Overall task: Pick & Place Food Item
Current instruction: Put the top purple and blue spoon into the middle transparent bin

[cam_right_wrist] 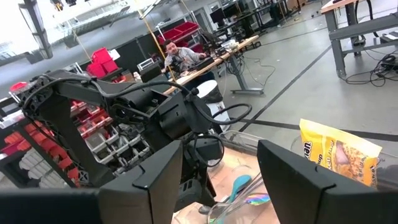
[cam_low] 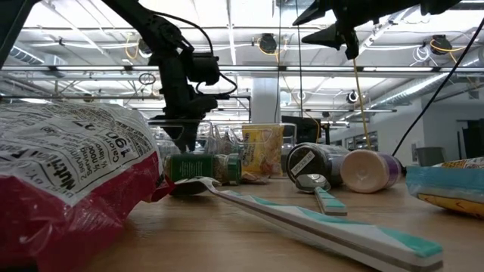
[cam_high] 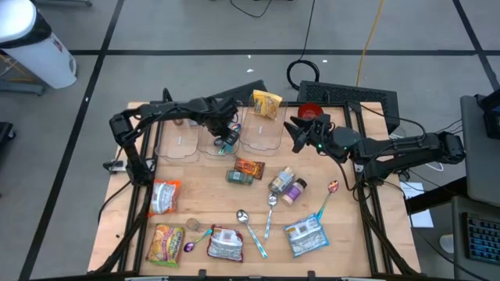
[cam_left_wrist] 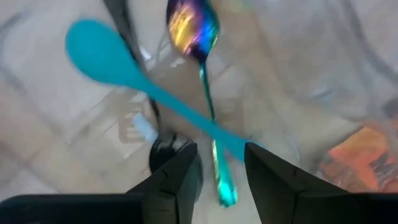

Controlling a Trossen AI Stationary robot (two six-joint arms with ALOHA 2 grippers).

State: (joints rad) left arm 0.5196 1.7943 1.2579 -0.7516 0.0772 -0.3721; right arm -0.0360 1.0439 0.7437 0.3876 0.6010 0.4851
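The left claw hangs over the middle clear bin, fingers apart and empty above a teal spoon and an iridescent spoon lying inside. The right claw hovers apart and empty. One yellow food bag sits in a bin; most packets remain on the surface.

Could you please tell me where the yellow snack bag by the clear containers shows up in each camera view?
High view: yellow snack bag at the table's far edge, in the rightmost clear container.
Low view: upright at centre, behind the jars.
Left wrist view: not in it.
Right wrist view: at the right edge.
Shared landmark: the left gripper, just left of the bag.
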